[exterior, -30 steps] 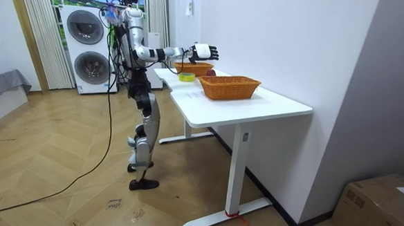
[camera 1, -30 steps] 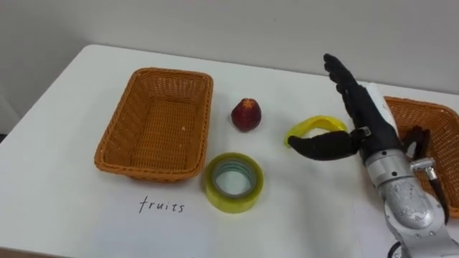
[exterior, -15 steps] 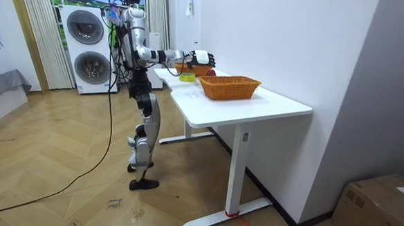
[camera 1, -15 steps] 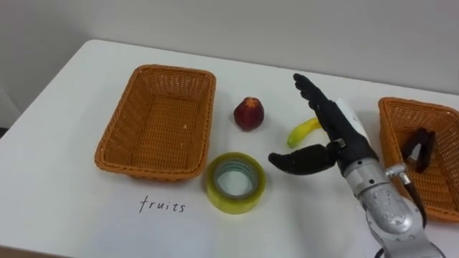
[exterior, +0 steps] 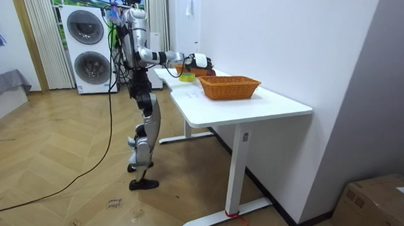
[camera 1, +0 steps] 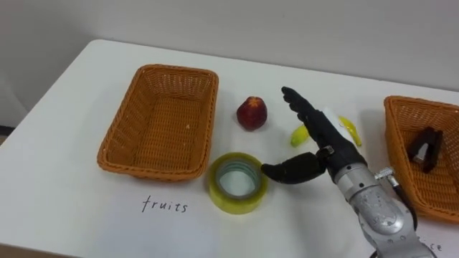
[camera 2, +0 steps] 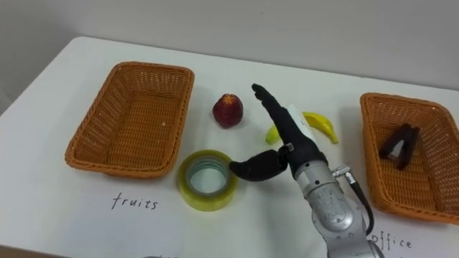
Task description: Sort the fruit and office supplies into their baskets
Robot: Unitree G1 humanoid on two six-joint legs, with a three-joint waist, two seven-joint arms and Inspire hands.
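Right hand (camera 1: 328, 147) is hovering released, thumb spread, just right of tape roll (camera 1: 233, 204) | probably lining up a grasp | roll is awaiting the right-side basket (camera 1: 400, 156).

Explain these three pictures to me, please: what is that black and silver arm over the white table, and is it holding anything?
It is the right arm of a humanoid robot that stands on two legs. Two pictures come from a stereo camera on its head, looking down at the table. The third comes from a camera across the room and shows the robot at the table's long side, with washing machines behind it. The right hand hovers with its fingers straight and holds nothing. Beside its thumb lies a roll of yellow tape. Beyond the hand lie a banana and a peach. On the robot's left sits one wicker basket. On its right, a second basket holds a black stapler. The job is to sort fruit and office things into those baskets.
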